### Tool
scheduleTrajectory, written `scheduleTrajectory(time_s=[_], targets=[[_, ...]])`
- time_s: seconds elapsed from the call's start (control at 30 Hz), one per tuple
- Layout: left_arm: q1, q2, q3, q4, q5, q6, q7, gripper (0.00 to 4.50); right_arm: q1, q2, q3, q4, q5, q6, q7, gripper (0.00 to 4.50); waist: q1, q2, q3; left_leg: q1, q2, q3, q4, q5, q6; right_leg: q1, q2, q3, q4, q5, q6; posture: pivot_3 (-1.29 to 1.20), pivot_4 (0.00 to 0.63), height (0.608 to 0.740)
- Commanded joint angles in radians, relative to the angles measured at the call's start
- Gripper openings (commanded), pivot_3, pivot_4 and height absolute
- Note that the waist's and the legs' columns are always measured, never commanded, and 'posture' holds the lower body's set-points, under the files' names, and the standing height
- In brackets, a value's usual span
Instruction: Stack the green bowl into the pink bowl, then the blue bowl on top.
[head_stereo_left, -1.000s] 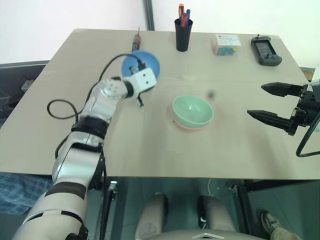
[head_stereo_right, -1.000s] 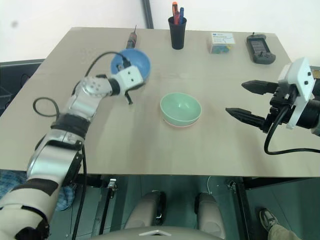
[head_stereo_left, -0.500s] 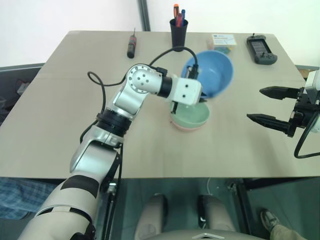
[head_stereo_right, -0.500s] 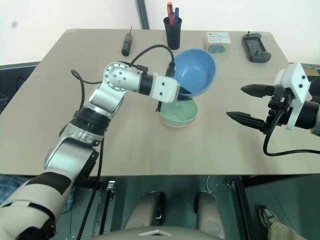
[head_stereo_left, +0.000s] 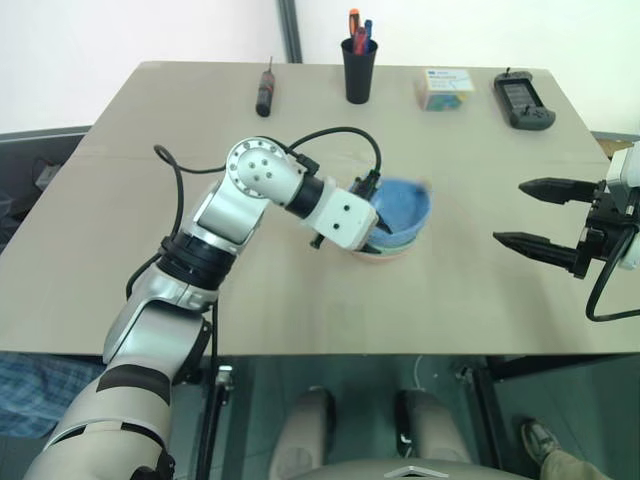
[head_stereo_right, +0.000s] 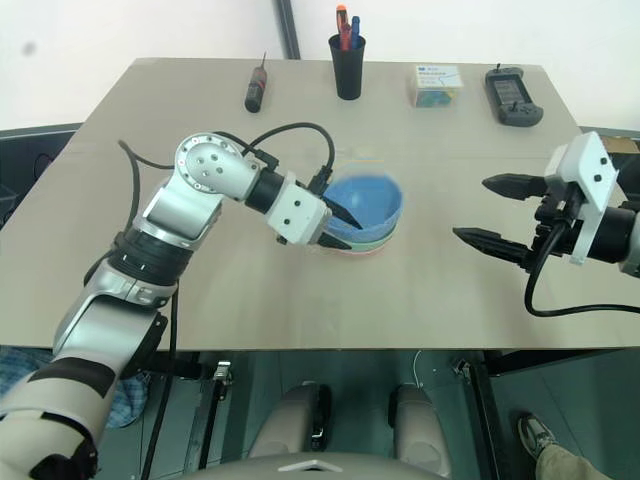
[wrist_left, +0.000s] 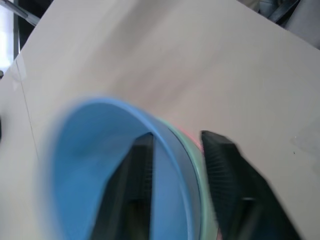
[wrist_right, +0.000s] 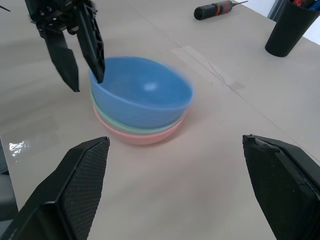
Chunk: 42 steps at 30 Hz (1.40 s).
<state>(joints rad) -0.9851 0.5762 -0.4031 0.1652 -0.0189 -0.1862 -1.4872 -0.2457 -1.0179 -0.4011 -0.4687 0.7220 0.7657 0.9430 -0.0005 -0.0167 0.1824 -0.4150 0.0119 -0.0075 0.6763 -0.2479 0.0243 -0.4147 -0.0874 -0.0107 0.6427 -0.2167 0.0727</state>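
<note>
Blue bowl (wrist_right: 142, 95) sits atop the stack, its rim between the left jaws, parted; right jaws wide

**Colours of the stacked bowls and their surroundings**

The blue bowl (wrist_right: 142, 95) is plain sky blue. Beneath its rim shows the pale mint band of the green bowl (wrist_right: 132, 127), and under that the salmon tint of the pink bowl (wrist_right: 142, 137); none carries a pattern. The desk (head_stereo_left: 470, 290) is a uniform light beige. The left pincer (wrist_right: 82, 52) and right pincer (head_stereo_left: 532, 212) have black fingers. The pen cup (head_stereo_left: 360, 70) is black, holding orange, red and blue pens. The screwdriver (head_stereo_left: 264, 90) has a black and red handle.
</note>
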Motion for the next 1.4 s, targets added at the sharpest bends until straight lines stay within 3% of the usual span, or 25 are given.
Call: scheduleTrajectory(time_s=[0.03,0.1,0.13,0.33,0.67,0.83,1.13,1.4], targets=[[-0.005,0.005,0.017,-0.045,0.014,0.0,0.032,3.57,-0.012,-0.007,-0.013,0.0,-0.002,-0.029,-0.001,4.5,0.0,0.0,0.0,0.0,0.0,0.0,0.0,0.0,0.0,0.0,0.0,0.0,0.0,0.0,0.0,0.0,0.15,0.74],[0.002,-0.007,0.033,-0.044,0.014,-0.004,0.067,4.41,-0.007,-0.006,-0.011,0.0,-0.004,-0.035,0.0,4.5,0.0,0.0,0.0,0.0,0.0,0.0,0.0,0.0,0.0,0.0,0.0,0.0,0.0,0.0,0.0,0.0,0.15,0.74],[0.007,-0.01,0.042,-0.048,0.004,0.023,0.078,4.48,-0.004,-0.005,-0.012,-0.001,-0.004,-0.035,0.0,4.5,0.0,0.0,0.0,0.0,0.0,0.0,0.0,0.0,0.0,0.0,0.0,0.0,0.0,0.0,0.0,0.0,0.15,0.74],[0.091,-0.007,0.162,-0.09,-0.161,0.271,0.13,4.48,0.04,0.005,-0.038,-0.007,-0.007,-0.054,0.009,4.5,-0.003,0.0,0.0,0.0,0.0,0.0,0.0,0.0,0.0,0.0,0.0,0.0,0.0,0.0,0.0,0.0,0.15,0.74],[0.403,0.141,0.375,-0.219,-0.294,0.494,0.233,4.48,0.159,0.032,-0.058,0.037,-0.047,-0.136,0.043,4.5,-0.007,0.0,0.0,0.001,0.001,0.0,0.001,0.0,0.0,0.0,0.0,0.0,0.001,0.0,0.0,0.0,0.15,0.74],[0.607,0.173,0.59,-0.347,-0.399,0.609,0.362,4.48,0.218,0.077,-0.054,0.12,-0.104,-0.246,0.065,4.5,-0.006,0.0,0.0,0.001,0.001,0.0,0.002,0.0,0.0,0.002,0.0,0.0,0.0,0.0,0.0,0.0,0.15,0.74],[0.85,0.173,0.749,-0.478,-0.474,0.618,0.461,4.48,0.237,0.127,-0.011,0.237,-0.162,-0.388,0.127,4.5,-0.005,0.0,-0.001,0.003,0.002,0.0,0.002,0.0,0.0,0.003,0.001,0.0,0.001,0.0,0.0,0.0,0.15,0.74],[0.904,0.164,0.788,-0.515,-0.509,0.595,0.519,4.48,0.228,0.135,0.02,0.307,-0.193,-0.47,0.173,4.5,-0.005,0.001,-0.001,0.003,0.002,0.0,0.003,0.0,0.0,0.003,0.001,0.001,0.001,0.0,0.0,0.0,0.15,0.74]])
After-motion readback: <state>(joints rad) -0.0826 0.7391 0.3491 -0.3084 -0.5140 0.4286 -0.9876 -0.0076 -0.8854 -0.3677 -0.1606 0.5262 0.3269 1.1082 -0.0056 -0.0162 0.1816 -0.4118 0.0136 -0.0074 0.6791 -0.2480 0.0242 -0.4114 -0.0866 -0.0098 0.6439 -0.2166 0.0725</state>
